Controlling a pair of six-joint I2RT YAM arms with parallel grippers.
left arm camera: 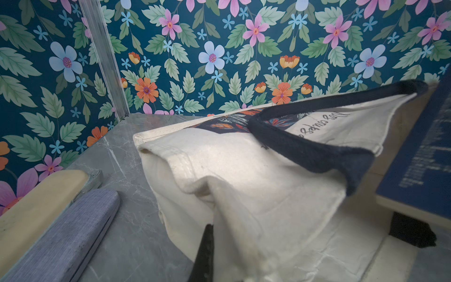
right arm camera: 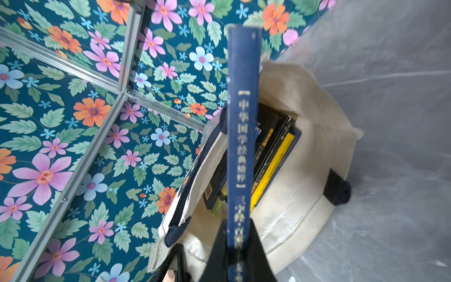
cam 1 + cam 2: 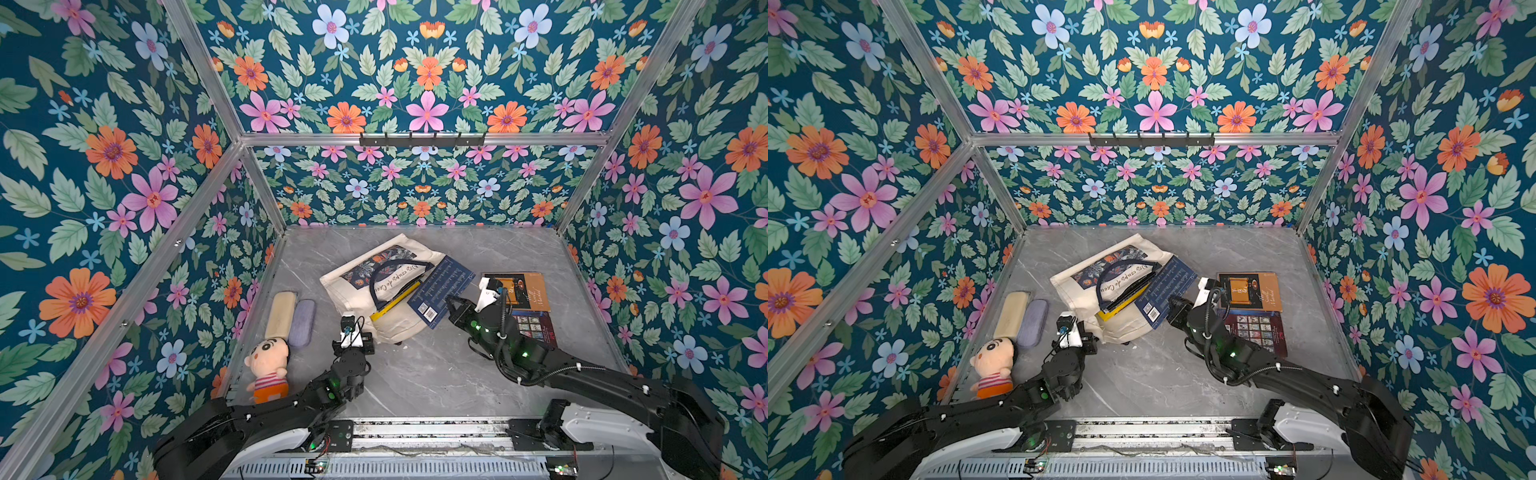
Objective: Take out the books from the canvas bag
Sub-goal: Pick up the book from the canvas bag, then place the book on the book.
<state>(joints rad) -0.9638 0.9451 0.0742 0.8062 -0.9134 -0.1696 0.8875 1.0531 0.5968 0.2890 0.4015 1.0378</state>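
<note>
The cream canvas bag (image 3: 365,286) (image 3: 1096,286) lies on its side mid-table, mouth toward the right. My right gripper (image 3: 451,300) (image 3: 1173,302) is shut on the spine end of a blue book (image 3: 440,291) (image 2: 242,122), which is fully out, above the mouth. A yellow-spined book and dark books (image 2: 271,156) (image 3: 392,305) are still inside. My left gripper (image 3: 362,337) (image 1: 216,246) is shut on a fold of the bag's cloth at its near corner; only one black finger (image 1: 205,251) shows. A brown book (image 3: 525,291) and a dark red book (image 3: 536,330) lie on the table to the right.
A plush doll (image 3: 268,368), a beige case (image 3: 280,309) and a grey-purple case (image 3: 302,318) sit along the left wall. The bag's navy handle (image 1: 305,146) loops over its top. Floral walls enclose the marble table (image 3: 415,374) on three sides.
</note>
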